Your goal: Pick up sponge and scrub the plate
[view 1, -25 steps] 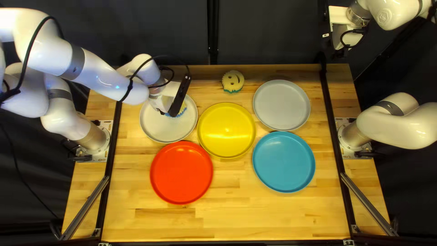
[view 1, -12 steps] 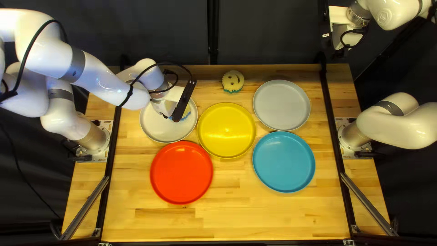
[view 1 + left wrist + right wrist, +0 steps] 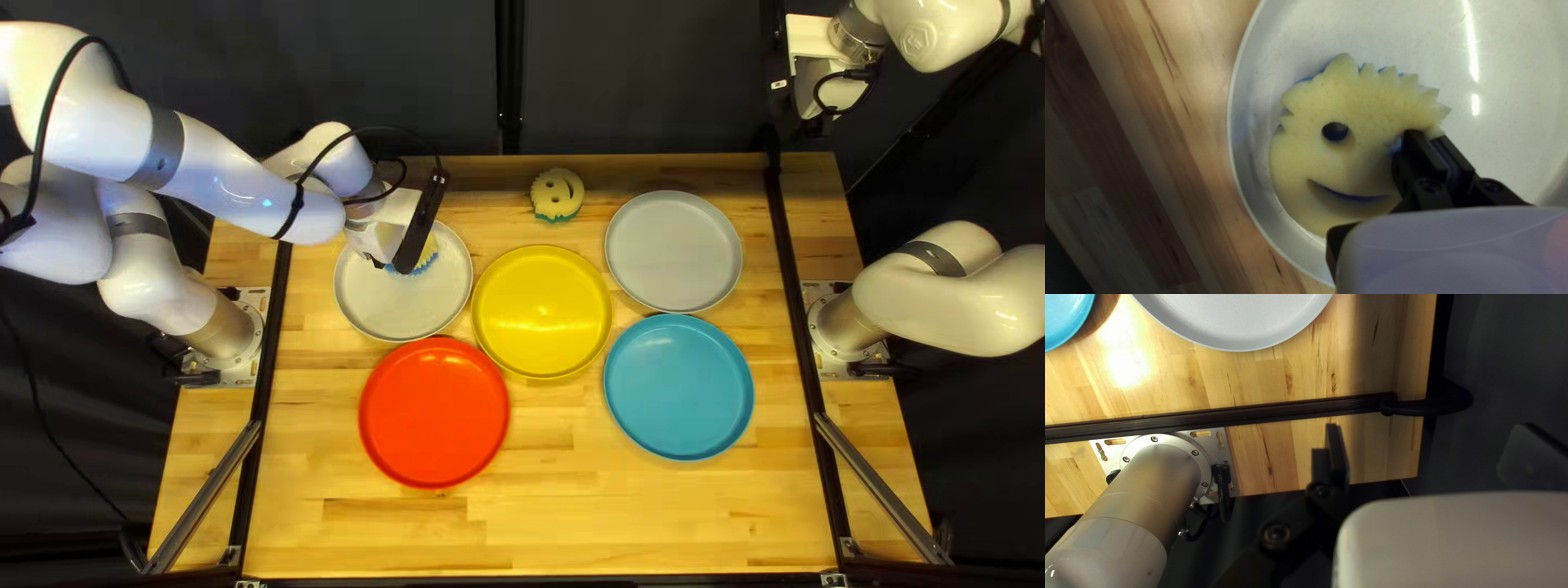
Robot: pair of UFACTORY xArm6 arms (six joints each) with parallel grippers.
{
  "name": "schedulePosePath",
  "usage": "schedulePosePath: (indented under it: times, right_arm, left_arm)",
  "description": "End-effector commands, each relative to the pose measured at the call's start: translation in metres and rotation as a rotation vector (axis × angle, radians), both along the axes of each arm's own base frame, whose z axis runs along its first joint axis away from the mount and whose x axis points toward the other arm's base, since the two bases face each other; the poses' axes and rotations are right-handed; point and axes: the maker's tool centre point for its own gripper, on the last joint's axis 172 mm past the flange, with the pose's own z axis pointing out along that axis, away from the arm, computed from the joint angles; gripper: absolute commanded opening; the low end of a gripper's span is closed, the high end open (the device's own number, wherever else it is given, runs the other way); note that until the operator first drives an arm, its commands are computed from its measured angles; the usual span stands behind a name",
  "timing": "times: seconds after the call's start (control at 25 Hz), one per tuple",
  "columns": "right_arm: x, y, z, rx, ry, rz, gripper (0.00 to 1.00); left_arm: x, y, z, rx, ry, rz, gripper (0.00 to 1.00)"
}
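Note:
My left gripper (image 3: 419,231) is low over the light grey plate (image 3: 383,310) at the left of the top left view, its fingertips hidden there. Under it the yellow, blue-edged sponge (image 3: 428,258) partly shows. In the left wrist view the smiling-face sponge (image 3: 1361,163) lies within the plate (image 3: 1481,32), near its rim. One finger of the left gripper (image 3: 1429,137) goes into an eye hole, the other presses the outer edge, pinching sponge between. Away beyond the table's far right corner is my right gripper (image 3: 814,82); in its wrist view the gripper (image 3: 1432,443) holds nothing, fingers wide apart.
A red plate (image 3: 435,414) and a yellow plate (image 3: 542,313) sit close beside the light grey one. Farther right are a grey plate (image 3: 675,250) and a blue plate (image 3: 678,387). A second, green-edged sponge (image 3: 557,194) lies near the far edge.
My left gripper and the sponge first shifted a little right, then back left and toward the table's far edge, staying over the light grey plate. The right arm has not moved.

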Motion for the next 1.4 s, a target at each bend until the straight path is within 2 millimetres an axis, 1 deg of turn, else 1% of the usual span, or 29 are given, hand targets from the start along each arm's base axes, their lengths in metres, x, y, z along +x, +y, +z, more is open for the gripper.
schedulePosePath:
  times: [0.04, 0.24, 0.36, 0.48, 0.52, 0.64, 0.76, 0.84, 0.88, 0.96, 1.08, 1.2, 1.32, 1.4]
  right_arm:
    - [0.0, 0.0, 0.0, 0.0, 0.0, 0.0, 1.0]
    - [0.0, 0.0, 0.0, 0.0, 0.0, 0.0, 1.0]
    - [0.0, 0.0, 0.0, 0.0, 0.0, 0.0, 1.0]
    - [0.0, 0.0, 0.0, 0.0, 0.0, 0.0, 1.0]
    - [0.0, 0.0, 0.0, 0.0, 0.0, 0.0, 1.0]
    - [0.0, 0.0, 0.0, 0.0, 0.0, 0.0, 1.0]
    - [0.0, 0.0, 0.0, 0.0, 0.0, 0.0, 1.0]
    - [0.0, 0.0, 0.0, 0.0, 0.0, 0.0, 1.0]
    - [0.0, 0.0, 0.0, 0.0, 0.0, 0.0, 1.0]
    - [0.0, 0.0, 0.0, 0.0, 0.0, 0.0, 1.0]
    - [0.0, 0.0, 0.0, 0.0, 0.0, 0.0, 1.0]
    - [0.0, 0.0, 0.0, 0.0, 0.0, 0.0, 1.0]
    - [0.0, 0.0, 0.0, 0.0, 0.0, 0.0, 1.0]
    - [0.0, 0.0, 0.0, 0.0, 0.0, 0.0, 1.0]
  left_arm:
    - [0.018, -0.018, 0.002, 0.015, -0.012, -0.028, 0.0]
    - [0.015, -0.027, 0.011, 0.026, -0.021, -0.038, 0.0]
    - [0.007, -0.022, 0.009, 0.031, -0.016, -0.034, 0.0]
    - [-0.008, -0.004, 0.002, 0.025, -0.007, -0.019, 0.0]
    - [-0.017, 0.007, -0.001, 0.02, -0.001, -0.008, 0.0]
    - [-0.035, 0.025, -0.002, 0.011, 0.013, 0.017, 0.0]
    - [-0.052, 0.038, 0.001, 0.003, 0.024, 0.043, 0.0]
    - [-0.06, 0.042, 0.003, -0.002, 0.028, 0.058, 0.0]
    - [-0.062, 0.042, 0.003, -0.004, 0.029, 0.063, 0.0]
    - [-0.059, 0.039, 0.003, -0.005, 0.029, 0.068, 0.0]
    - [-0.048, 0.029, -0.001, -0.006, 0.026, 0.061, 0.0]
    - [-0.03, 0.014, -0.005, -0.006, 0.019, 0.043, 0.0]
    - [-0.007, -0.008, -0.009, -0.001, 0.009, 0.011, 0.0]
    - [0.001, -0.017, -0.009, 0.002, 0.004, -0.006, 0.0]
